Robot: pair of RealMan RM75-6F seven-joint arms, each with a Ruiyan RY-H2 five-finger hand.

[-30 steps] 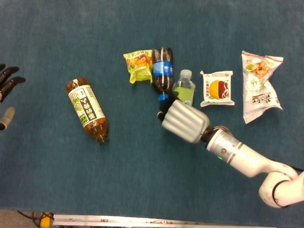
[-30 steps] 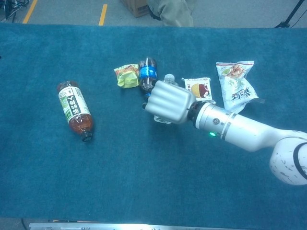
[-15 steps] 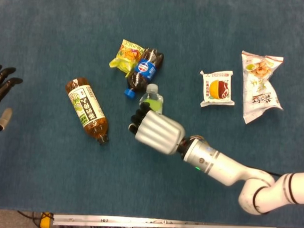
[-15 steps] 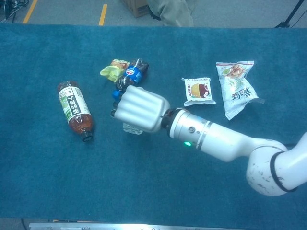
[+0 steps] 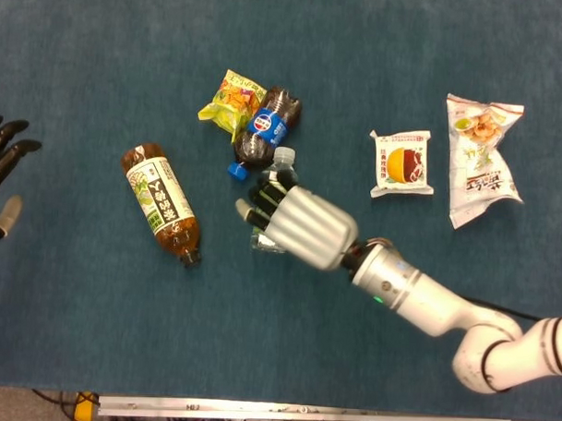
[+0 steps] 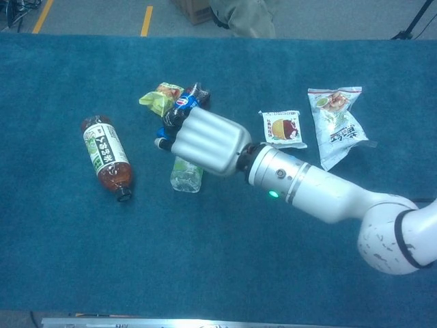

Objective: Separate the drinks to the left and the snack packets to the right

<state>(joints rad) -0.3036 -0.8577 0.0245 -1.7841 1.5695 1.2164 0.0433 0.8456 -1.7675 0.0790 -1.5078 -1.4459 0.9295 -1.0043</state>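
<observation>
The right hand [image 5: 294, 225] rests over the small clear plastic water bottle [image 6: 186, 173] lying mid-surface; whether its fingers grip it, I cannot tell. Pushing on could roll it into the dark cola bottle [image 5: 265, 129], crowding the yellow snack packet [image 5: 228, 100] further left.

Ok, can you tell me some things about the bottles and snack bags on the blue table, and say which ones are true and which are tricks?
1. The tea bottle lies on its side. True.
2. The right hand is over the small clear bottle. True.
3. The yellow snack packet sits far from the cola bottle. False, they touch.
4. The left hand holds a bottle. False, it holds nothing.
5. Two snack packets lie at the right. True.
</observation>
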